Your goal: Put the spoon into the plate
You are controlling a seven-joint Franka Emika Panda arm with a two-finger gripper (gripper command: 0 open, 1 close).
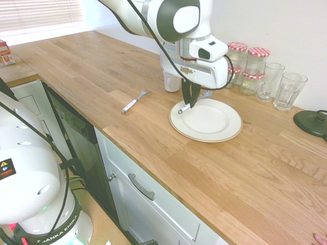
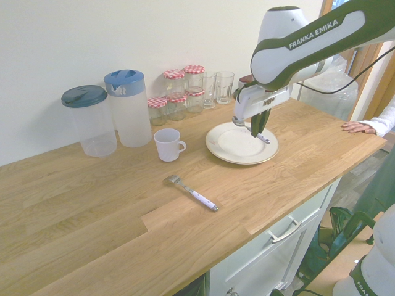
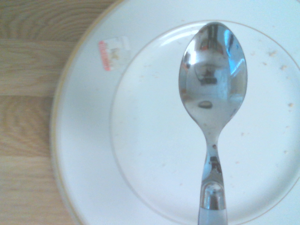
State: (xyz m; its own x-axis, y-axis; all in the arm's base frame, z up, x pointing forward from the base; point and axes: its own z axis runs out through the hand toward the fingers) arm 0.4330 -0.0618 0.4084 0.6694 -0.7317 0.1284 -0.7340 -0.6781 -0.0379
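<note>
Wood-block kitchen countertop (image 1: 168, 168) against a white wall, your gripper (image 1: 189, 104) closed on the white-handled spoon (image 2: 263, 139), its metal bowl over the cream dinner plate (image 1: 225, 130).

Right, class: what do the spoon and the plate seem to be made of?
Spoon: bowl polished metal, likely steel, since it mirrors its surroundings; the white handle could be plastic.
Plate: probably glazed ceramic, smooth and cream-white with a soft shine and a thin gold-toned edge.
</note>
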